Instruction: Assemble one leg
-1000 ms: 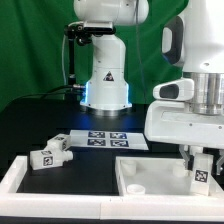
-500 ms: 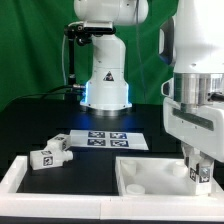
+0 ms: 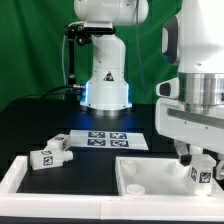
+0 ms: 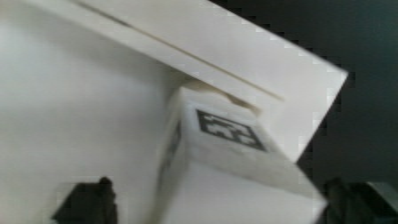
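Observation:
A white leg [image 3: 203, 172] with a square tag stands upright in the corner of the white rimmed tabletop panel [image 3: 150, 178], at the exterior view's right. My gripper [image 3: 200, 160] hangs straight over it with a finger on each side. In the wrist view the leg [image 4: 222, 140] lies between the two dark fingertips [image 4: 89, 200]. One finger is close to the leg and the other stands off with a visible gap, so the gripper [image 4: 222, 205] is open around the leg.
Two more tagged legs [image 3: 50, 153] lie at the exterior view's left on the black table. The marker board [image 3: 105, 138] lies in front of the robot base [image 3: 105, 85]. A white raised rim [image 3: 15, 178] runs along the front left.
The hand has turned about its vertical axis over the leg and sits at the same height as half a second ago. The leg has stayed in the panel's corner.

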